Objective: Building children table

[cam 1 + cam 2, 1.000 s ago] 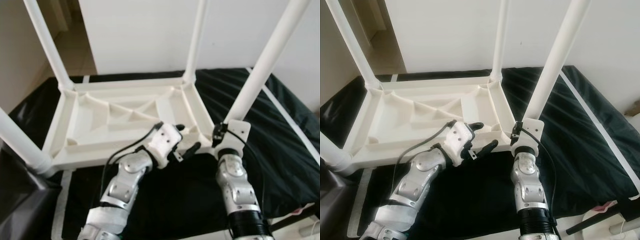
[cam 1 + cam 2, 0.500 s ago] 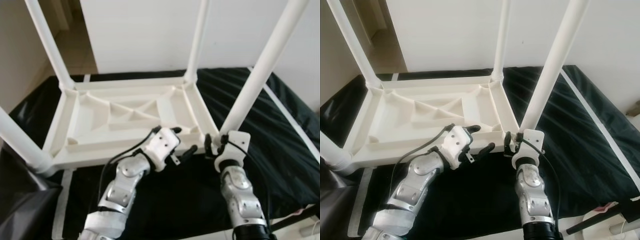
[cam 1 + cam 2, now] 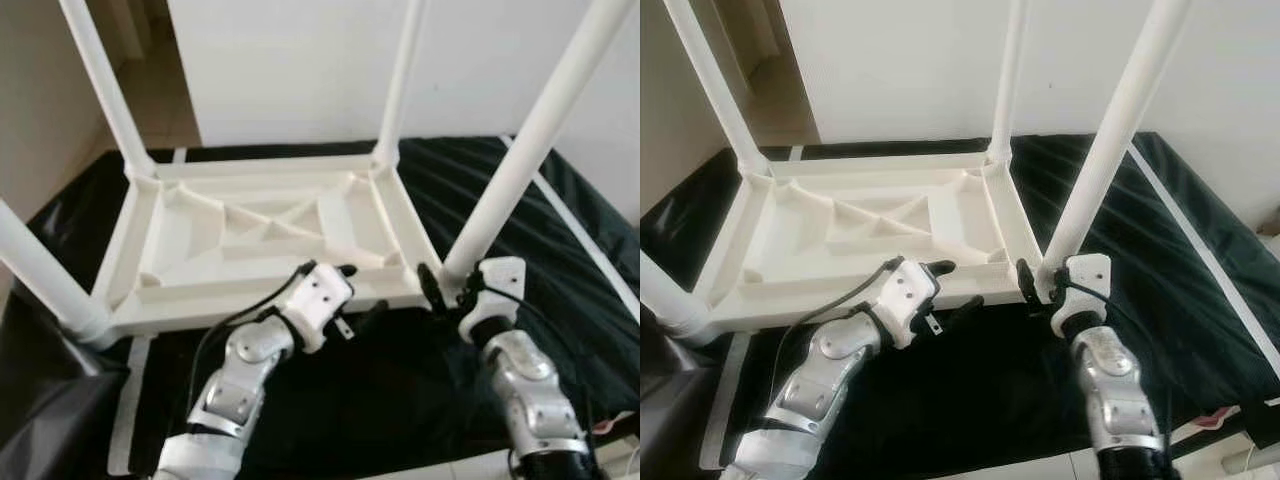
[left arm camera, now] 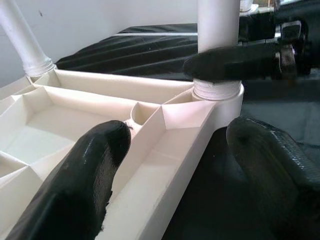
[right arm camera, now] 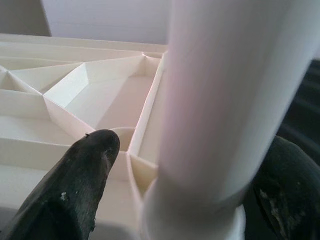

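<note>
Black cloth covers the surface before a white wall, and on it the white plastic children table lies upside down, its ribbed underside facing up and its four legs pointing upward. At the near right corner stands the near right leg. The right end effector is at the base of this leg, with one black finger on each side of it, but they are open and do not yet grip the leg just above the socket. The left end effector is at the near edge of the table frame, beside that corner; its fingers are spread wide, one above the frame and one outside it.
</note>
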### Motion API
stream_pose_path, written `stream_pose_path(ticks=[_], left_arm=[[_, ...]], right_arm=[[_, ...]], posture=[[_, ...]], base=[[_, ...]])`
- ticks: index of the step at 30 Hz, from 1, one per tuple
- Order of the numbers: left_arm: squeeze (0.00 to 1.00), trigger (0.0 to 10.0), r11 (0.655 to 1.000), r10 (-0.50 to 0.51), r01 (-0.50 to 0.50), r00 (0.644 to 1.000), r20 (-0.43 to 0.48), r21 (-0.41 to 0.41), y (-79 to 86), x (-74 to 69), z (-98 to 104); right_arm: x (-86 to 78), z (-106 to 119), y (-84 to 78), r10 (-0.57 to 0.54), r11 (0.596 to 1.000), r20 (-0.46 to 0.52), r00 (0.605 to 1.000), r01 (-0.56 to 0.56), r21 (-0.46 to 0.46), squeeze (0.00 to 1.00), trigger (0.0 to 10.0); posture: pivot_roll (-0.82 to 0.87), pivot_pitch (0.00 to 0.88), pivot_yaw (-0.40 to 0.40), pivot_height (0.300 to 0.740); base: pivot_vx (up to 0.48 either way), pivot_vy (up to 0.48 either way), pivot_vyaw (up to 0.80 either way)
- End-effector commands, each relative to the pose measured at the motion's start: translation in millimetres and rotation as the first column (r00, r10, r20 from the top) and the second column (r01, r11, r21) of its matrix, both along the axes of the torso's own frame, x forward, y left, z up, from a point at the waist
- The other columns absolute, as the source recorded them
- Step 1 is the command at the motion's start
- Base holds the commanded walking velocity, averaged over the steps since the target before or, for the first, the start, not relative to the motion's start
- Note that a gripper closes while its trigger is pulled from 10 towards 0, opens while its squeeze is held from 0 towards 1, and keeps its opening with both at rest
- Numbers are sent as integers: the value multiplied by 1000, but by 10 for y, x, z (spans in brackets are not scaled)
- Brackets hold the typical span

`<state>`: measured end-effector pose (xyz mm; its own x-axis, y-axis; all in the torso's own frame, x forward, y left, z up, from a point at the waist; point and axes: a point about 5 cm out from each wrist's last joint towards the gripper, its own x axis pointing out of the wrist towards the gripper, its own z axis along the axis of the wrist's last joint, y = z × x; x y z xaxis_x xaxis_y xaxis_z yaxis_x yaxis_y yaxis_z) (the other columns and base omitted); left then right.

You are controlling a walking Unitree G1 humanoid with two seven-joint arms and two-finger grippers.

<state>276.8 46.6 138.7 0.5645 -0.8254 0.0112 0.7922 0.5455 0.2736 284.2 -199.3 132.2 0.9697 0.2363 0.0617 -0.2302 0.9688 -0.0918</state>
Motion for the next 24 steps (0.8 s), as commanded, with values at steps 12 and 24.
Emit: stream_pose_path(ticks=[12,24], left_arm=[[0,10000,1000,-13,13,1000,0,2,-50,8,35],[0,10000,1000,-15,15,1000,22,-4,-102,44,94]], right_arm=[[252,-113,-59,233,956,-130,964,-251,-149,0,10000],[268,-212,-97,242,952,-174,954,-269,-148,0,0]], posture=[[30,0,-47,740],[26,0,-47,740]], base=[[0,0,0],[0,0,0]])
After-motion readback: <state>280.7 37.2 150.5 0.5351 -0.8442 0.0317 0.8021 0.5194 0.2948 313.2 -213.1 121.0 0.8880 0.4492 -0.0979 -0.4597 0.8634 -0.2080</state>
